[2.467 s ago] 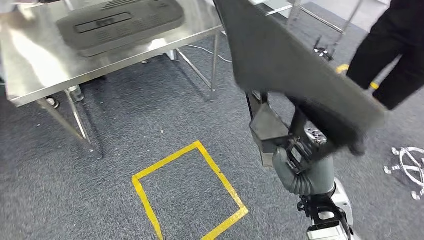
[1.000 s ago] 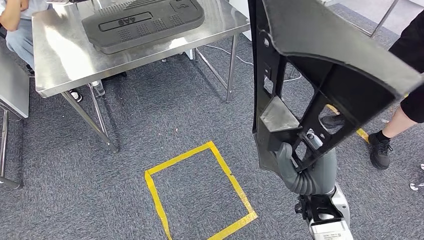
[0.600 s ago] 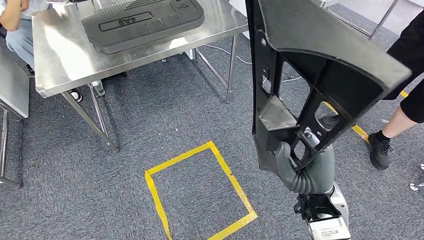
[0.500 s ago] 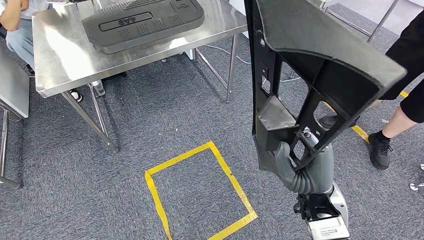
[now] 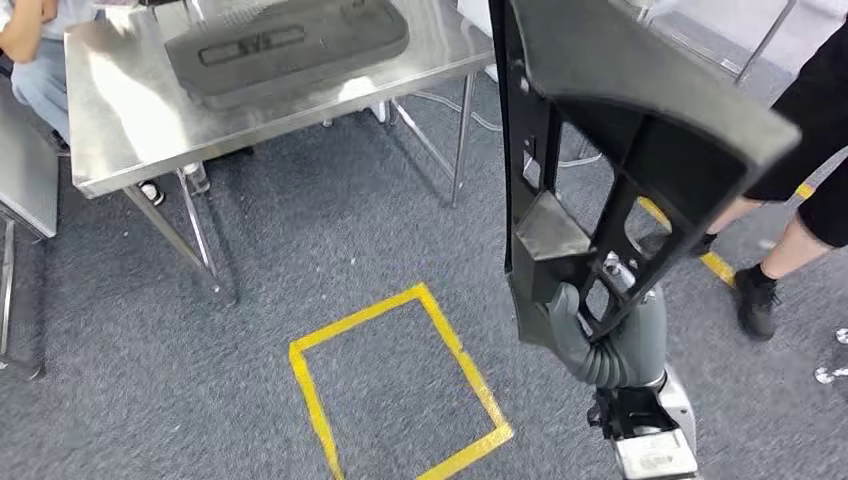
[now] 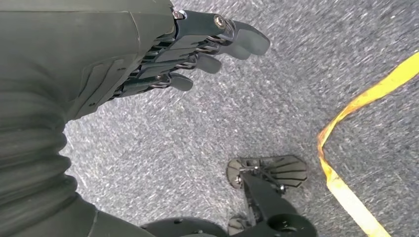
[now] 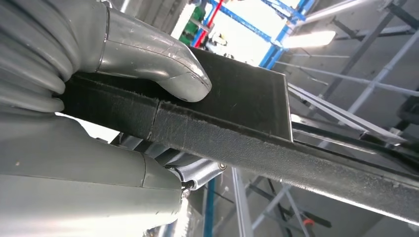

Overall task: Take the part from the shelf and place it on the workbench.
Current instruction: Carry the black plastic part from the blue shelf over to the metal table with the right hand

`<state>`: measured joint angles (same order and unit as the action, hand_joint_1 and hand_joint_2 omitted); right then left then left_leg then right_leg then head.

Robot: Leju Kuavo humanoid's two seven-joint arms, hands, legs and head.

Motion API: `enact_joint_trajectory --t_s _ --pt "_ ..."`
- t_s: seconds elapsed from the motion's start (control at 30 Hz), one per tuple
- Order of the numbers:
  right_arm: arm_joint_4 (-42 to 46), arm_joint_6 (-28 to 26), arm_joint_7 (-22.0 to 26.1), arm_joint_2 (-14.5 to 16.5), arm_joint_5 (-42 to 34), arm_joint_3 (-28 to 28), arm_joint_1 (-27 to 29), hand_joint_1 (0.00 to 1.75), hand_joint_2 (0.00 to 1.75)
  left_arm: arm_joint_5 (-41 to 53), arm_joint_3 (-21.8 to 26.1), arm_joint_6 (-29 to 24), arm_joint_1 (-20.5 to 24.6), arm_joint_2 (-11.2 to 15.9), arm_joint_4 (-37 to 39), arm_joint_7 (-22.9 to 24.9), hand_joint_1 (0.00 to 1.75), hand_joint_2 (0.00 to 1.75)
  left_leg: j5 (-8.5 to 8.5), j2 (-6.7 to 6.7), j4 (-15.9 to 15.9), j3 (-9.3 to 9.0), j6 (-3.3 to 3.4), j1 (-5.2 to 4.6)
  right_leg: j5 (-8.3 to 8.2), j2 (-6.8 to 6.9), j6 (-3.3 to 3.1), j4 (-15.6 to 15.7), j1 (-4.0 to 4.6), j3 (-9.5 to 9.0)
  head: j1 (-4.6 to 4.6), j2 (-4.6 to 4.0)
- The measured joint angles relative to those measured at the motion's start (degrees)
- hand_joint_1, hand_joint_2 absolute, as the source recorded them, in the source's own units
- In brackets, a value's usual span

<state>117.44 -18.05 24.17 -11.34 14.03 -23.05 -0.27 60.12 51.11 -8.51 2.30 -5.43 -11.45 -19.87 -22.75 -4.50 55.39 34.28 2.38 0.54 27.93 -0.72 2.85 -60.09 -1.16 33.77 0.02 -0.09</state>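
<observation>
Grey carpet (image 5: 250,250) stretches under you, with a square of yellow tape (image 5: 400,385) marked on it just ahead. Up in front, your part (image 5: 600,130), a long black plastic panel with ribs and cut-outs, stands nearly upright in the air on your right side, its broad end reaching the top of the head view. Your right hand (image 5: 585,325) has it clamped at the lower end; from the right wrist camera you see the grey thumb (image 7: 163,64) pressed flat on the panel's smooth black face (image 7: 222,133). Your left hand (image 6: 197,44) hangs over the carpet with its dark fingers (image 6: 232,37) slack and apart, holding nothing. Beyond the tape square, the steel desk (image 5: 130,130) sits at upper left, well apart from the part, carrying another dark moulded panel (image 5: 290,45) lying flat. A seated person (image 5: 30,40) is at the desk's far left corner. On your right, a person in black (image 5: 800,130) stands near the held part, one shoe (image 5: 752,300) on the carpet beside a yellow floor line (image 5: 715,265).
</observation>
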Motion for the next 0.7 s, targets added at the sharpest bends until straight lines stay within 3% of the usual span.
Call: enact_joint_trajectory --t_s 0.07,0.13,0.17,0.23,0.27,0.3,0.33,0.4,0.43,0.5,0.57,0.63,0.67,0.7 --pt "-0.07 -0.01 0.03 -0.01 0.00 -0.02 -0.17 1.75 1.75 0.02 0.01 -0.06 0.02 -0.03 0.00 0.01 0.00 1.75 0.18 0.28 -0.39 -0.22 0.00 0.25 2.89 0.12 -0.22 -6.52 -0.34 3.33 0.16 0.00" --pt "-0.25 0.02 0.01 -0.04 0.01 -0.03 -0.10 1.75 1.75 0.06 0.02 -0.06 0.03 -0.05 0.00 0.10 0.00 1.75 0.15 0.39 -0.31 -0.04 -0.35 0.59 4.38 0.15 0.35 -11.28 -0.89 5.91 0.15 0.00" --pt "-0.35 0.04 -0.01 -0.07 0.02 -0.03 -0.07 1.75 1.75 0.08 0.02 -0.06 0.02 -0.07 0.00 0.19 0.00 1.75 0.10 0.37 -0.22 0.04 -0.73 0.88 3.84 0.18 1.09 -10.61 -1.22 5.58 0.15 0.00" --pt "-0.48 0.17 -0.02 -0.09 0.11 -0.03 -0.15 1.75 1.75 0.10 0.03 -0.04 0.01 -0.06 0.00 0.42 0.00 1.75 -0.27 0.25 0.51 0.26 -1.92 1.55 1.18 0.24 3.03 -3.93 -2.06 1.87 0.19 0.00" --pt "-0.55 0.26 -0.04 -0.08 0.17 -0.06 -0.25 1.75 1.75 0.10 0.06 -0.04 -0.01 0.07 -0.05 0.53 0.00 1.75 -0.63 0.15 1.11 0.52 -2.67 1.73 0.07 0.15 3.65 -0.74 -2.26 0.17 0.39 0.00" --pt "-0.62 0.34 -0.04 -0.07 0.26 -0.09 -0.36 1.75 1.75 0.10 0.09 -0.05 -0.02 0.20 -0.11 0.62 0.00 1.75 -1.09 0.06 1.74 0.76 -3.35 1.75 -0.54 0.05 3.48 1.20 -2.36 -1.03 0.49 0.00" --pt "-0.69 0.40 -0.07 -0.09 0.37 -0.12 -0.43 1.75 1.75 0.10 0.14 -0.05 -0.04 0.26 -0.14 0.66 0.00 1.75 -1.46 0.01 2.22 0.90 -3.92 1.69 -0.66 -0.04 2.80 1.82 -2.34 -1.46 0.51 0.00" --pt "-0.80 0.48 -0.15 -0.12 0.54 -0.15 -0.50 1.75 1.75 0.10 0.26 -0.06 -0.09 0.19 -0.15 0.69 0.00 1.75 -1.77 -0.08 2.32 0.84 -4.35 1.75 -0.48 -0.06 0.82 1.14 -2.14 -1.35 0.26 0.00" --pt "-0.84 0.51 -0.20 -0.13 0.61 -0.16 -0.50 1.75 1.75 0.10 0.36 -0.06 -0.13 0.09 -0.12 0.69 0.00 1.75 -1.86 0.13 2.41 0.75 -4.42 1.91 -0.43 0.05 0.27 1.04 -2.09 -1.37 0.11 0.00" --pt "-0.87 0.55 -0.22 -0.11 0.67 -0.17 -0.51 1.75 1.75 0.10 0.51 -0.06 -0.11 0.06 -0.11 0.69 0.00 1.75 -3.39 1.77 5.13 1.87 -4.35 1.99 -0.40 0.34 -0.43 0.98 -1.89 -1.57 -0.13 0.00" --pt "-0.88 0.57 -0.22 -0.12 0.69 -0.19 -0.50 1.75 1.75 0.10 0.57 -0.06 0.04 0.04 -0.11 0.69 0.00 1.75 -6.84 3.76 12.53 5.57 -4.08 1.73 -0.22 0.66 -0.94 0.98 -1.36 -1.76 -0.31 0.00" --pt "-0.90 0.58 -0.22 -0.12 0.70 -0.21 -0.48 1.75 1.75 0.10 0.60 -0.06 0.08 0.02 -0.11 0.68 0.00 1.75 -9.18 4.33 19.74 9.62 -3.56 1.45 0.06 0.99 -1.38 0.96 -0.71 -1.92 -0.33 0.00" --pt "-0.91 0.58 -0.22 -0.12 0.70 -0.22 -0.48 1.75 1.75 0.10 0.62 -0.06 0.05 0.01 -0.11 0.68 0.00 1.75 -8.77 4.34 20.62 10.36 -3.10 1.24 0.24 1.15 -1.62 0.95 -0.39 -2.10 -0.33 0.00" --pt "-0.92 0.58 -0.22 -0.11 0.70 -0.23 -0.49 1.75 1.75 0.10 0.65 -0.06 0.03 0.01 -0.11 0.68 0.00 1.75 -7.32 4.34 19.33 10.00 -2.48 0.95 0.46 1.28 -1.82 0.95 -0.08 -2.40 -0.33 0.00"
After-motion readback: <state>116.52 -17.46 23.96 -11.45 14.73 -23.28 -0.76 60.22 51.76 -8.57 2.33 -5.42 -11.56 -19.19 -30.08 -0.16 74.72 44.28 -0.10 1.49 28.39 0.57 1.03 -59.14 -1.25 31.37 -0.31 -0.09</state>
